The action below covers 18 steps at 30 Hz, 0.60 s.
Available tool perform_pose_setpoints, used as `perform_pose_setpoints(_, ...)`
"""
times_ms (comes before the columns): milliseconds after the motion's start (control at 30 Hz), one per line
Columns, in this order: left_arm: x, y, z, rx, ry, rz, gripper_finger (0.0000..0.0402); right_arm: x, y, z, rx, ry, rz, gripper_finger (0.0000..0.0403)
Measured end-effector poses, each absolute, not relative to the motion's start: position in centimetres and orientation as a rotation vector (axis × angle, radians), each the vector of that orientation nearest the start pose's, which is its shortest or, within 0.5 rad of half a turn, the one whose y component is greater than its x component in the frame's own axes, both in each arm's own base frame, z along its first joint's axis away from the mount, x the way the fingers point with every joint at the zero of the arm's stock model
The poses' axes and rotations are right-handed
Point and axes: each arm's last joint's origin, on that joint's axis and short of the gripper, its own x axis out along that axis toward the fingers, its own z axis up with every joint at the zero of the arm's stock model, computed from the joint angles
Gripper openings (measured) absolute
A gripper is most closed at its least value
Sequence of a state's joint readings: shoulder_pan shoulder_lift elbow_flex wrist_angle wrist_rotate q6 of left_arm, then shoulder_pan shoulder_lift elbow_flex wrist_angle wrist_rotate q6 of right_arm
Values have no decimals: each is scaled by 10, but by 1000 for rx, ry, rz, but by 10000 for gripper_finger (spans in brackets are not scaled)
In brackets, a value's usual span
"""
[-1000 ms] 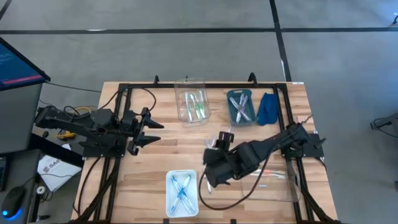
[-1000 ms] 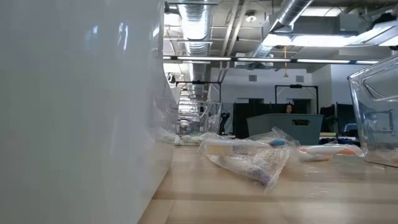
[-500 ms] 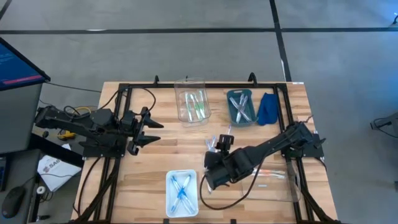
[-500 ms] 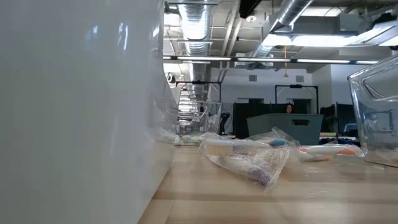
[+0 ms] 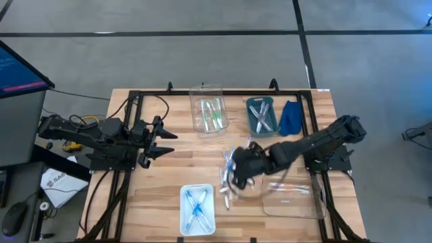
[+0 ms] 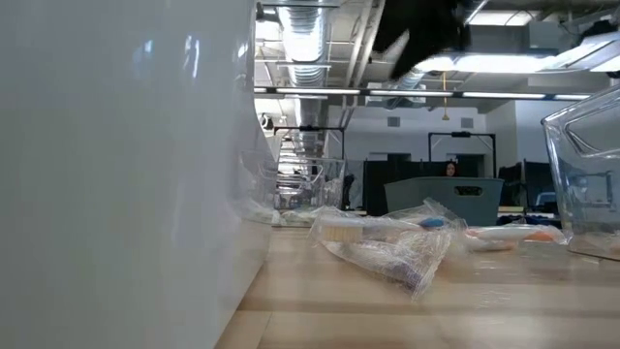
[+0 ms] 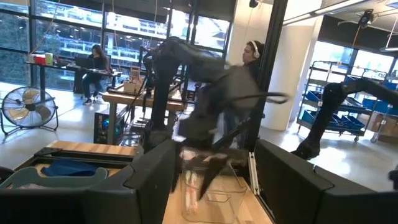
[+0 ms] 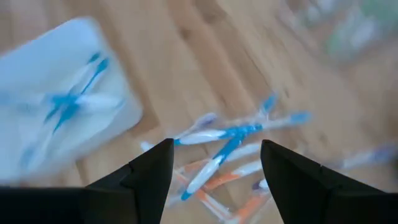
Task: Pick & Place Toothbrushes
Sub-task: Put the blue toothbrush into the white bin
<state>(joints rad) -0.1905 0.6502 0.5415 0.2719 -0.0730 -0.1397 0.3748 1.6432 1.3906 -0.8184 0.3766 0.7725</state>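
Observation:
A loose pile of toothbrushes (image 5: 225, 181) lies on the wood near the table's middle; the right wrist view shows blue and orange-pink ones (image 8: 230, 149). My right gripper (image 5: 237, 170) hovers open over this pile (image 8: 216, 144) and holds nothing. A white tray (image 5: 198, 208) toward the near edge holds blue toothbrushes (image 8: 68, 102). Green toothbrushes lie in a clear bin (image 5: 209, 115), and white-grey ones in a teal bin (image 5: 262, 115). My left gripper (image 5: 165, 143) waits open at the table's left (image 7: 214, 149).
A folded blue cloth (image 5: 291, 116) lies beside the teal bin. A clear bin (image 5: 293, 197) with orange-pink toothbrushes sits at the near right, under my right arm. In the low view the white tray's wall (image 6: 116, 174) fills the left, and clear wrapping (image 6: 387, 247) lies mid-table.
My right gripper has come down and tilted over the pile beside the white tray, and the arm's elbow has swung out to the right. The pile of toothbrushes that it covered now shows. The wrist picture is blurred by the motion.

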Motion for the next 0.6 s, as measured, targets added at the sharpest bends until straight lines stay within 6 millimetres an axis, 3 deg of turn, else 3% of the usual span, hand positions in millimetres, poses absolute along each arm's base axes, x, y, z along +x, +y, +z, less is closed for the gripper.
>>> perform_pose_setpoints(167,153,-27,312,-166,-153,-129,218,312,86,241,570,932,-558,234)
perform_pose_setpoints(300,153,-27,312,-167,-153,-129,218,314,76,228,675,1001,-553,234)
perform_pose_setpoints(400,153,-27,312,-165,-154,-129,218,317,74,225,722,1037,-491,234)
perform_pose_setpoints(600,155,-28,311,-164,-151,-129,218,331,75,234,902,906,-440,234)
